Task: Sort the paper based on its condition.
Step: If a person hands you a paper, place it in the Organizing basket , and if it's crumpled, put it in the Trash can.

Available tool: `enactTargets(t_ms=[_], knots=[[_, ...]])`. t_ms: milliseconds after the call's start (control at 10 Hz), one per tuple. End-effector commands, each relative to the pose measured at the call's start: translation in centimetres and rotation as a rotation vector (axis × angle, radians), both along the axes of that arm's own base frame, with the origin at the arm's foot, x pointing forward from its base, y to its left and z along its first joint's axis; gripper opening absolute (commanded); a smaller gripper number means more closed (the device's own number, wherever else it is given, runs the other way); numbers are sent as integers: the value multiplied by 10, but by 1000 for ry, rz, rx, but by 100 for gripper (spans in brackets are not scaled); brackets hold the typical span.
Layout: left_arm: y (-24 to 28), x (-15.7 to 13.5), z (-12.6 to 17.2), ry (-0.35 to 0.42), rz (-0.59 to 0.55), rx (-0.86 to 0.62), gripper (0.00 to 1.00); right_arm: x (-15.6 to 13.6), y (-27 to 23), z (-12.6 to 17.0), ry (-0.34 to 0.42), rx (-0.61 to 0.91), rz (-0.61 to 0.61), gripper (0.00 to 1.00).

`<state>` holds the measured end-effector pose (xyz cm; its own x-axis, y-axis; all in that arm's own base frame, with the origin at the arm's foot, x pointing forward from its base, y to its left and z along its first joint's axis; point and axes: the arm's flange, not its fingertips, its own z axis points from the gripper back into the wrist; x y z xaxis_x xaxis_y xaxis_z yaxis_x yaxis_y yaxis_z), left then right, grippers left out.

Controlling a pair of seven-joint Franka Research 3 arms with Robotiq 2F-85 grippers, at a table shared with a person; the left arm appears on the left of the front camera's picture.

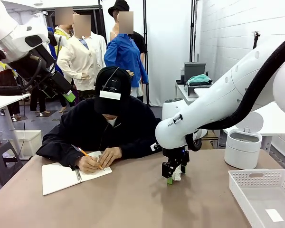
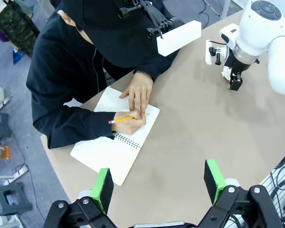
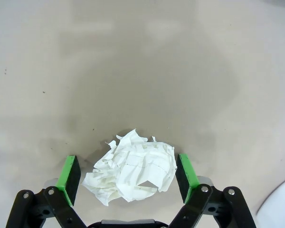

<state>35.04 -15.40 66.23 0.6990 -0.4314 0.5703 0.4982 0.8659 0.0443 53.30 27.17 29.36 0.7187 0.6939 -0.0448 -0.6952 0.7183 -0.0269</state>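
One crumpled wad of paper (image 3: pixel 133 171) is lying on the bench (image 3: pixel 142 71), sitting between the two green pads of the right tool (image 3: pixel 128 175). The pads are standing wide apart, one on each side of the wad; the pad at picture right is just beside its edge or barely touching it, while a small gap is showing on the other side. The wad is running slightly longer across the gap from pad to pad than along the fingers, with torn, pointed flaps sticking out away from the tool. In the front view the right tool (image 1: pixel 173 176) is pointing straight down at the bench (image 1: pixel 133 199), with the white wad (image 1: pixel 177 175) peeking out beside its fingers.

The left tool (image 2: pixel 159 183) is hanging high above the bench, its two green pads spread wide with nothing between them. Far ahead of it, a person is writing with one pencil (image 2: pixel 119 119) in one open spiral notebook (image 2: pixel 116 142), both hands (image 2: pixel 135 107) resting on the page.

Off to the right tool's outer side, one white slotted basket (image 1: pixel 263 194) is sitting on the bench edge with one small white label (image 1: pixel 274 215) lying flat inside. Beyond it, one white lidded bin (image 1: pixel 243 145) is standing with its lid raised.
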Motion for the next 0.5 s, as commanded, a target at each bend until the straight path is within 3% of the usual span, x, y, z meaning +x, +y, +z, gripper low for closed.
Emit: enactTargets(t_ms=[0, 100, 200, 400], knots=[[1, 0, 1, -5, 2, 8, 100, -1, -1, 1, 2, -4, 0, 100], [1, 0, 1, -5, 2, 8, 100, -1, -1, 1, 2, -4, 0, 100], [1, 0, 1, -5, 2, 8, 100, 0, 0, 0, 0, 0, 0, 88], [1, 0, 1, -5, 2, 8, 100, 1, -1, -2, 6, -1, 0, 52]])
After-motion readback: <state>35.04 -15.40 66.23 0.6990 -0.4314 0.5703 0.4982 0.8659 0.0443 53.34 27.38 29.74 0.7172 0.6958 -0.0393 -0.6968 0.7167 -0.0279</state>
